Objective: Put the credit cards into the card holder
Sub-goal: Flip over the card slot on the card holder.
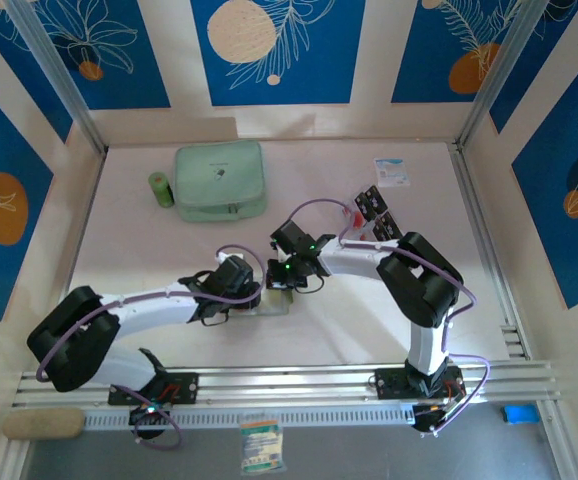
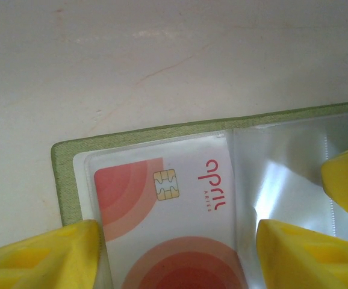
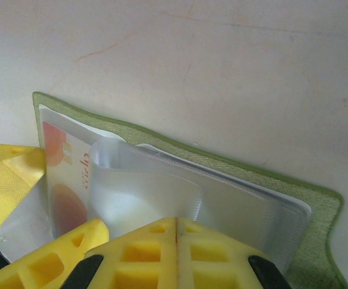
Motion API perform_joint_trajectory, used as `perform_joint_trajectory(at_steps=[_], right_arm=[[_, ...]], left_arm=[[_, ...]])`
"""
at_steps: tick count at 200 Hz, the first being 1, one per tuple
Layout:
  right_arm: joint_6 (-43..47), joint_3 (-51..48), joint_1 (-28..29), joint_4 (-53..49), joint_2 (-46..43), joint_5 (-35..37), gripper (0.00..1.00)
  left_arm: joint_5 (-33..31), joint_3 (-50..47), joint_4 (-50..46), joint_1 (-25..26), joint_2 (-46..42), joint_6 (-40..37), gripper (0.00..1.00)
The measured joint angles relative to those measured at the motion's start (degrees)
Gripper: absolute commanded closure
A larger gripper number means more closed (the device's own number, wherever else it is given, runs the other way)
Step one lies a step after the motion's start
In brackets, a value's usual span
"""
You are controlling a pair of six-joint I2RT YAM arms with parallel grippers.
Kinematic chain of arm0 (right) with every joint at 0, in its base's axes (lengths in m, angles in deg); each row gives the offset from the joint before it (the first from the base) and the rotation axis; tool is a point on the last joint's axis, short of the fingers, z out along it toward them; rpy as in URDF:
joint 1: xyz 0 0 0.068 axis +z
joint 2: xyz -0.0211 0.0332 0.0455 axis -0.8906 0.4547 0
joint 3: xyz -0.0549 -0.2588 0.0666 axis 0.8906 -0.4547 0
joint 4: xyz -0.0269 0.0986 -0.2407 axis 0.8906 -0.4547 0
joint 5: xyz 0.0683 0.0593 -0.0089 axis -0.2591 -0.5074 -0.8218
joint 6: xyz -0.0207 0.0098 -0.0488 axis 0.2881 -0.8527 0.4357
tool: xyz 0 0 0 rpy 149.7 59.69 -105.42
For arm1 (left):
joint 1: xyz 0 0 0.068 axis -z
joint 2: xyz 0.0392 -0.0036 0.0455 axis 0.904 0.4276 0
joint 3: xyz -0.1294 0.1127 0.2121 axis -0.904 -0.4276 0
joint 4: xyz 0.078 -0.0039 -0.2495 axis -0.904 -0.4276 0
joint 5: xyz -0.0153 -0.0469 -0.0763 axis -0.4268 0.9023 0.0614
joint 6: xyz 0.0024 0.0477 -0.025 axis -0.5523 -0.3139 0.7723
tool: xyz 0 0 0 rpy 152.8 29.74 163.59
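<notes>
Pale surface (image 2: 162,60), card holder (image 2: 62,180) open on it. Left hand (image 2: 177,232) straddles the pink credit card (image 2: 180,180), fingers (image 2: 41,259) apart; right hand (image 3: 176,232) is closed, maybe pinching the clear sleeve (image 3: 150,192).

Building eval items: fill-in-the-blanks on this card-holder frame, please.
The card in the holder shows ___ blobs.
The holder lies ___, not folded shut, on the table.
The right gripper is ___ on a clear sleeve.
Missing: red; open; shut.
</notes>
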State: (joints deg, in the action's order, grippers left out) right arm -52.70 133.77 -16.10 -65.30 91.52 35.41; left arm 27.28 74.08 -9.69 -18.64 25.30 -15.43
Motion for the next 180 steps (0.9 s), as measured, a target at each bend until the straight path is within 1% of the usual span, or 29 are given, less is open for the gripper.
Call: perform_joint_trajectory(at_steps=[27, 41, 71, 76, 88, 96, 132, 144, 180], right_arm=[[-1.14, -2.01, -0.48, 0.37, -2.99, 0.24, 0.80], [-1.66, -2.75, -0.81, 1.16, -3.96, 0.22, 0.76], [-2.19, -3.34, -1.11, 2.47, -3.96, 0.17, 0.74], [-2.36, -3.34, -1.11, 2.67, -3.89, 0.15, 0.72], [-2.75, -3.34, -1.11, 3.17, -3.69, -0.07, 0.71], [-2.97, -3.34, -1.11, 3.63, -3.54, -0.22, 0.69], [-3.28, -3.34, -1.11, 5.31, -1.60, -1.38, 0.67], [-3.43, -3.34, -1.11, 5.60, -0.92, -1.79, 0.65], [-4.02, -3.32, -1.22, 7.02, -0.50, -3.28, 0.65]], left_arm=[[-0.02, -0.11, 0.17, 0.00, -0.02, 0.00, 0.33], [-0.02, -0.15, 0.20, 0.00, -0.02, 0.00, 0.33], [-0.04, -0.20, 0.20, 0.00, -0.15, 0.00, 0.33], [-0.04, -0.22, 0.20, 0.00, -0.20, 0.00, 0.33], [-0.04, -0.31, 0.22, 0.00, -0.24, 0.00, 0.34], [-0.11, -0.33, 0.22, 0.00, -0.28, 0.00, 0.34], [-0.17, -0.79, 0.66, 0.00, -0.79, 0.02, 0.34], [-0.17, -0.92, 0.66, 0.00, -1.03, 0.02, 0.33], [-0.15, -1.05, 0.50, 0.00, -1.60, 0.04, 0.29]])
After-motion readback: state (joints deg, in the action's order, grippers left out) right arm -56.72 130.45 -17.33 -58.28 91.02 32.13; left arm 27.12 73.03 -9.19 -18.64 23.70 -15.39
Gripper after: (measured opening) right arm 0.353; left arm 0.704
